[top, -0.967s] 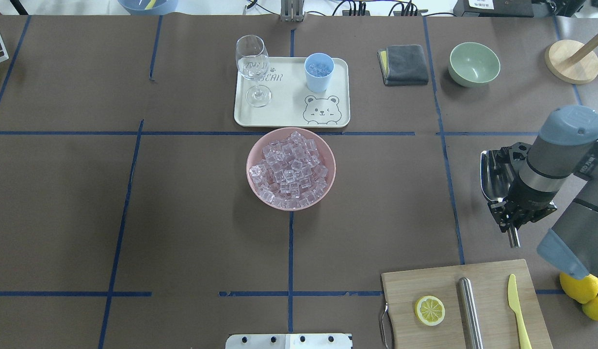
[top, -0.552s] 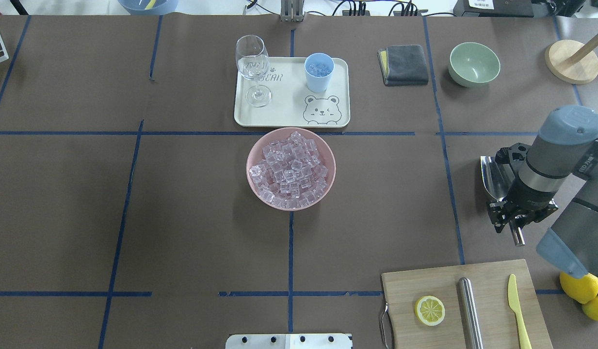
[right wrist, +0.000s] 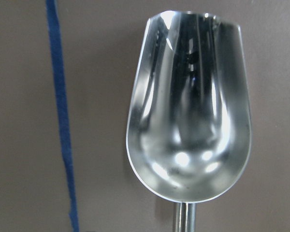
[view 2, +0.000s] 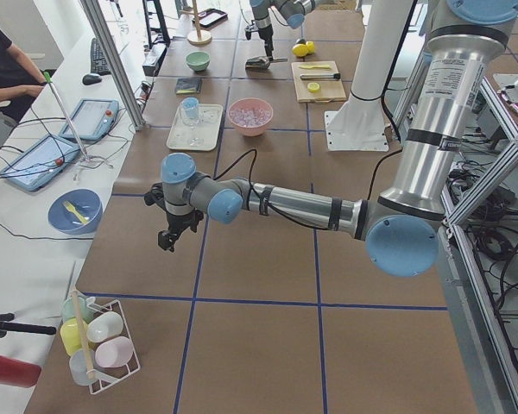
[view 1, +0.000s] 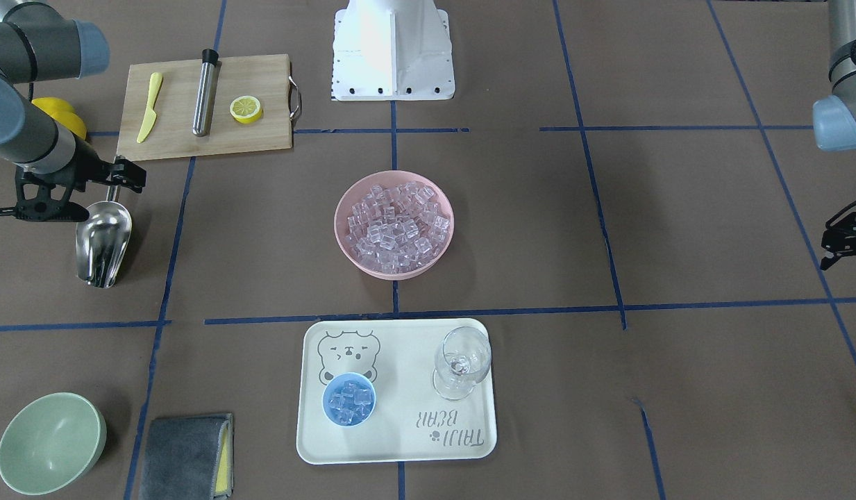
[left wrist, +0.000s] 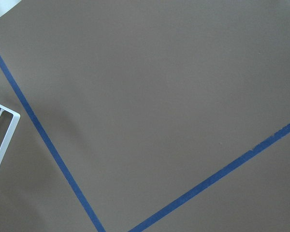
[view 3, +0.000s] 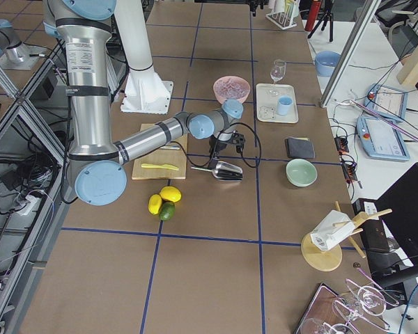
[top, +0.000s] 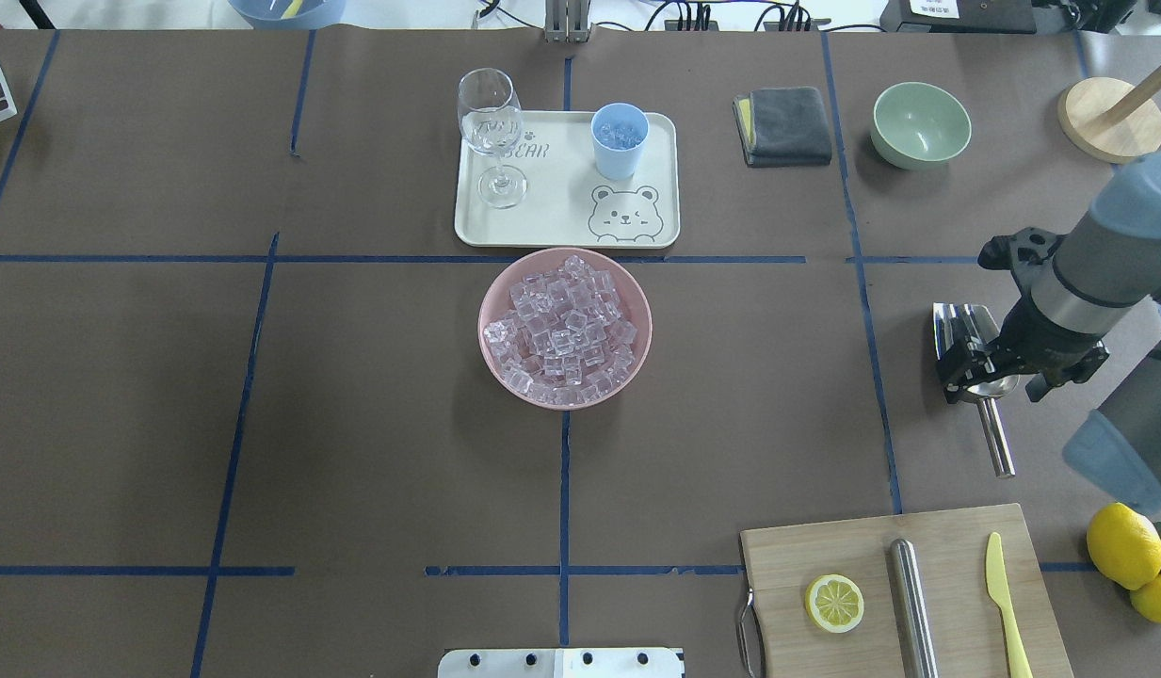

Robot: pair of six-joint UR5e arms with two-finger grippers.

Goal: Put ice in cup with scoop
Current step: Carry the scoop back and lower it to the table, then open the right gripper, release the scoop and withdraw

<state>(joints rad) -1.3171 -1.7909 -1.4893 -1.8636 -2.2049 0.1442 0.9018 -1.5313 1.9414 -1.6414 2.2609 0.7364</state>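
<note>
The steel scoop [top: 968, 344] lies empty on the table at the right, trough up, handle toward the robot; it also shows in the front view [view 1: 105, 236] and fills the right wrist view [right wrist: 188, 121]. My right gripper [top: 999, 372] hovers over the handle with its jaws spread, apart from it. The light-blue cup [top: 620, 141] stands on the cream tray [top: 552, 221] and holds some ice [view 1: 349, 401]. More ice [top: 563, 325] fills the pink bowl [top: 636, 363] at the centre. My left gripper [view 1: 844, 239] sits far off at the table's left; its jaws are unclear.
A wine glass [top: 491, 132] stands on the tray's left side. A grey cloth [top: 782, 124] and a green bowl [top: 920, 122] lie at the back right. A cutting board [top: 900, 593] with a lemon slice, steel cylinder and yellow knife is near right, lemons [top: 1131, 551] beside it.
My right gripper held the scoop by its handle; now the jaws have opened, the scoop lies flat on the table, and the wrist has turned and drawn back.
</note>
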